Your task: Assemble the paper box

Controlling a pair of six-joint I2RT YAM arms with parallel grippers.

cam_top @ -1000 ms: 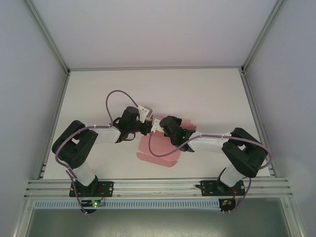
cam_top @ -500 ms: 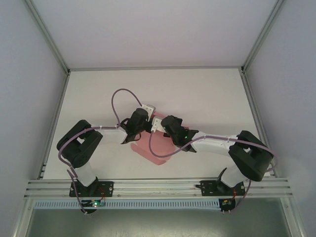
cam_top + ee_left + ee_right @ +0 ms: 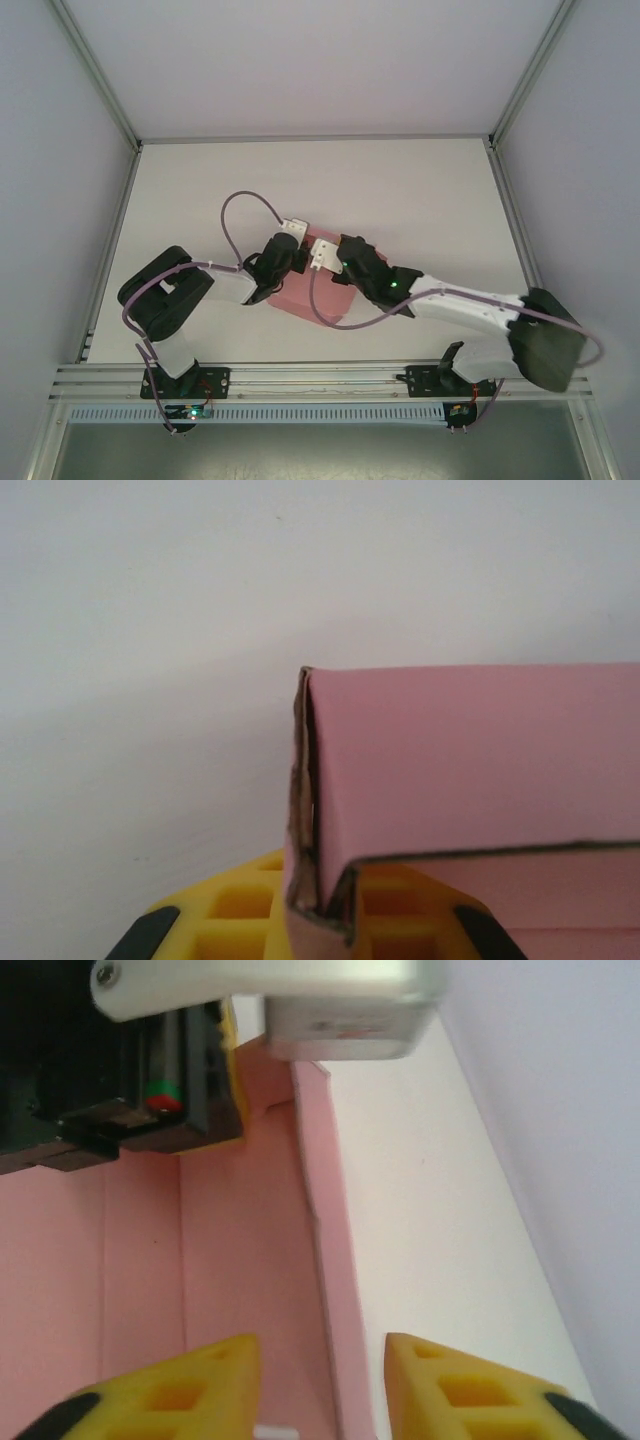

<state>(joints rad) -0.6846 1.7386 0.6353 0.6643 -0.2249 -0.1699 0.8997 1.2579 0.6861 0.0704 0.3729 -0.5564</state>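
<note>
The pink paper box (image 3: pixel 306 296) lies partly folded on the white table (image 3: pixel 430 200) between both arms. In the left wrist view a raised pink wall (image 3: pixel 470 760) fills the right side, and its folded corner is pinched in my left gripper (image 3: pixel 315 920), which is shut on the card. My left gripper (image 3: pixel 288 252) sits at the box's far left corner. My right gripper (image 3: pixel 336 256) is just to its right, open, its yellow fingertips (image 3: pixel 190 1385) straddling an upright pink side wall (image 3: pixel 330 1290) without squeezing it. The left gripper's black body (image 3: pixel 150 1080) shows ahead.
Aluminium frame rails (image 3: pixel 320 375) run along the near edge, and posts stand at the table's back corners. Purple cables (image 3: pixel 245 205) loop over both arms. Bare white tabletop stretches behind and to the right of the box.
The right arm has swung its elbow out to the right and raised its gripper. The left gripper shifted slightly nearer. The pink card went from a wider, flatter sheet to a more compact folded shape.
</note>
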